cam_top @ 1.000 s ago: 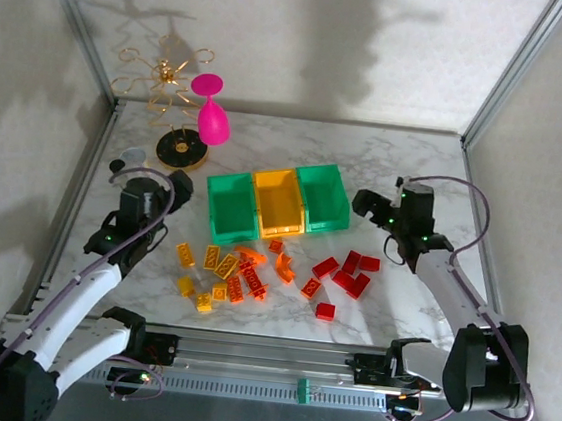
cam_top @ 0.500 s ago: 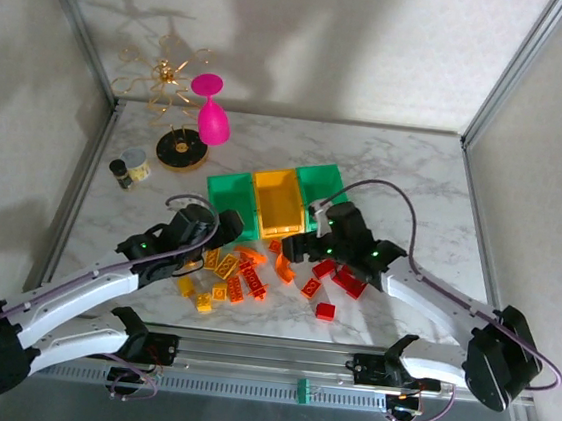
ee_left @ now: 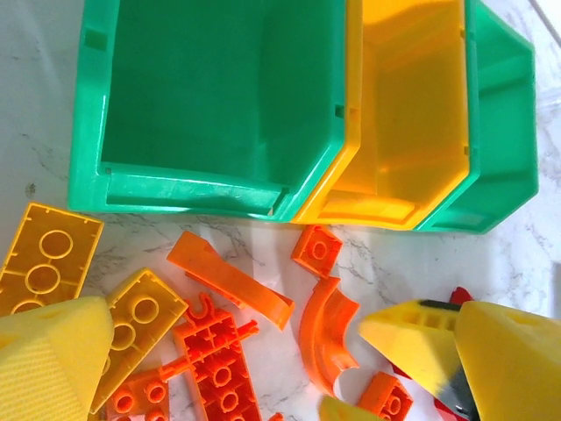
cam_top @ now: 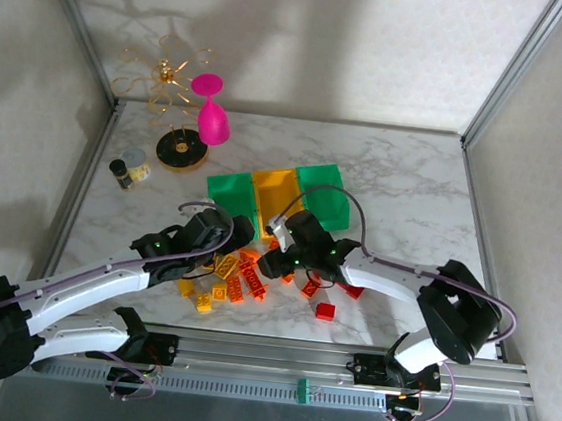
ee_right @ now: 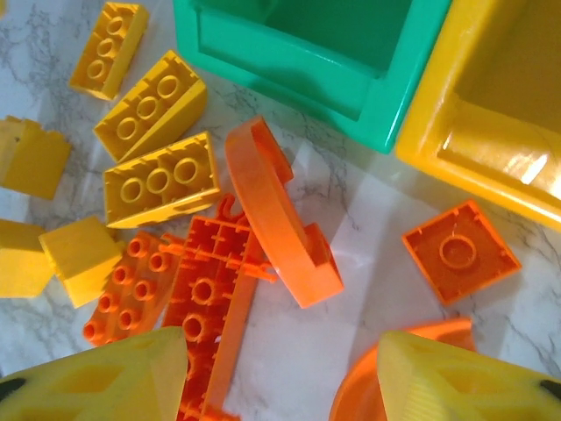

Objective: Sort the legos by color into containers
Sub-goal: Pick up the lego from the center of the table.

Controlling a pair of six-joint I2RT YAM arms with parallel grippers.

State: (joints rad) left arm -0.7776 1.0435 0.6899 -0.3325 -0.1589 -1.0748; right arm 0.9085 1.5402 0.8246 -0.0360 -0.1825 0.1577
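Green plastic bins (ee_left: 219, 88) (ee_left: 504, 123): two; yellow-orange plastic bin (ee_left: 412, 105): one; all empty. We can't count the red, orange, yellow studded bricks (cam_top: 325, 311) bunched before them. Left gripper (ee_left: 280, 360), right gripper (ee_right: 285, 368): fingers spread.

We have swung in over the legos (cam_top: 224, 270) from both sides.
A second ago our right gripper (cam_top: 272, 258) hung beside the right green bin (cam_top: 325, 197); it has since crossed leftward and now sits low over the orange legos (cam_top: 238, 288) in front of the yellow-orange bin (cam_top: 278, 195). Our left gripper (cam_top: 236, 234) has come forward from the left edge to the front of the left green bin (cam_top: 228, 193), uncovering the small glass jar (cam_top: 130, 167) it had partly hidden.
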